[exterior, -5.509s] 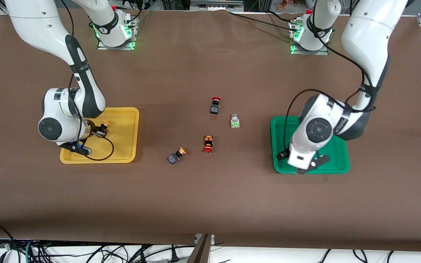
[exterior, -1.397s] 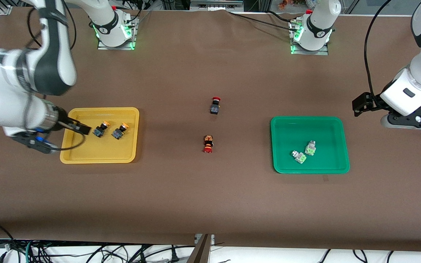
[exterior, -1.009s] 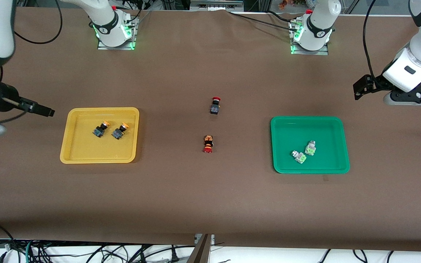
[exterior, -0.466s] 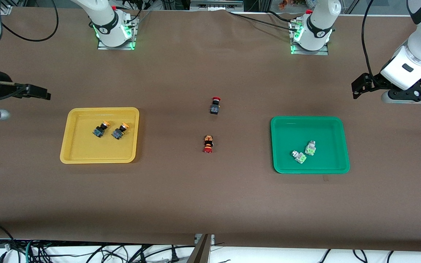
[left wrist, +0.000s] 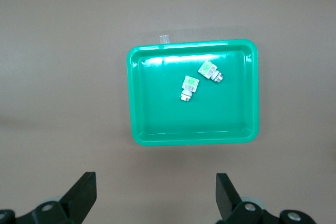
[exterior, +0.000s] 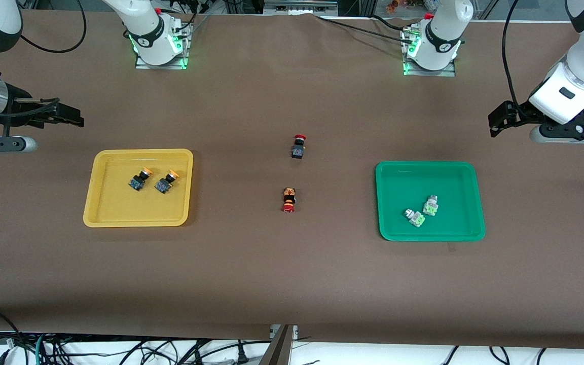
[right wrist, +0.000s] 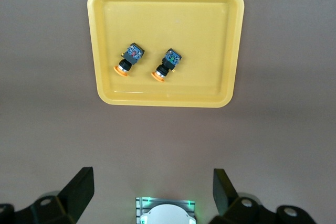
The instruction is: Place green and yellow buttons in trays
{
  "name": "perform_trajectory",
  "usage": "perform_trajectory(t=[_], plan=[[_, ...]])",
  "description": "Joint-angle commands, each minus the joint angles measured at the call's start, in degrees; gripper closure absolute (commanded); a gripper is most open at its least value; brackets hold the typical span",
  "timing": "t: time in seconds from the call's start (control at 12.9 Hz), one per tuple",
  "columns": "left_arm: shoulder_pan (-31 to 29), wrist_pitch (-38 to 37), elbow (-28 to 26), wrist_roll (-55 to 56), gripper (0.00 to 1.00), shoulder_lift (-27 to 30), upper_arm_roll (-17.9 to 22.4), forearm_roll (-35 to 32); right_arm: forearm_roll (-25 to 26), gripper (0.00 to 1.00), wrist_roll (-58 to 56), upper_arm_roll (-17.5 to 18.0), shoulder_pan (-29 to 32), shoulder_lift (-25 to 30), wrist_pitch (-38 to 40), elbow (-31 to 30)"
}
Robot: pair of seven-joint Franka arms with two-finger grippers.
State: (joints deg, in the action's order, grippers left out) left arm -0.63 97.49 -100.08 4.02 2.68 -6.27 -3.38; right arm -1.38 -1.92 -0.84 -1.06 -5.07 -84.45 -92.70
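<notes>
Two yellow-capped buttons (exterior: 140, 179) (exterior: 166, 181) lie side by side in the yellow tray (exterior: 119, 210). Two pale green buttons (exterior: 430, 205) (exterior: 414, 217) lie close together in the green tray (exterior: 408, 180). My right gripper (exterior: 66, 117) is open and empty, up in the air over bare table off the yellow tray's corner, toward the right arm's end. My left gripper (exterior: 499, 120) is open and empty, over bare table off the green tray's corner, toward the left arm's end. The right wrist view shows the yellow tray (right wrist: 205, 35) with both buttons (right wrist: 129, 59) (right wrist: 167, 64). The left wrist view shows the green tray (left wrist: 220, 119) with both buttons (left wrist: 189, 87) (left wrist: 210, 71).
Two red-capped black buttons (exterior: 298, 146) (exterior: 288, 199) lie on the brown table between the trays. The arm bases (exterior: 157, 43) (exterior: 431, 48) stand along the table's edge farthest from the front camera.
A second yellow and a second green button came to lie in their trays. Both arms have lifted away from the trays to the table's ends. The right gripper rose high over the table.
</notes>
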Motion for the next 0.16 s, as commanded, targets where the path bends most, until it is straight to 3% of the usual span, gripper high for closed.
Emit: perform_trajectory(t=[0.0,0.08], plan=[[0.37,-2.13,1.73,-0.94,0.0,-0.92,0.3,1.27,1.29,0.0,-1.59,1.1,1.23,1.3,-1.41,-1.6],[0.37,-2.13,1.9,-0.94,0.0,-0.92,0.3,1.1,1.38,0.0,-1.6,1.1,1.23,1.3,-1.42,-1.6]])
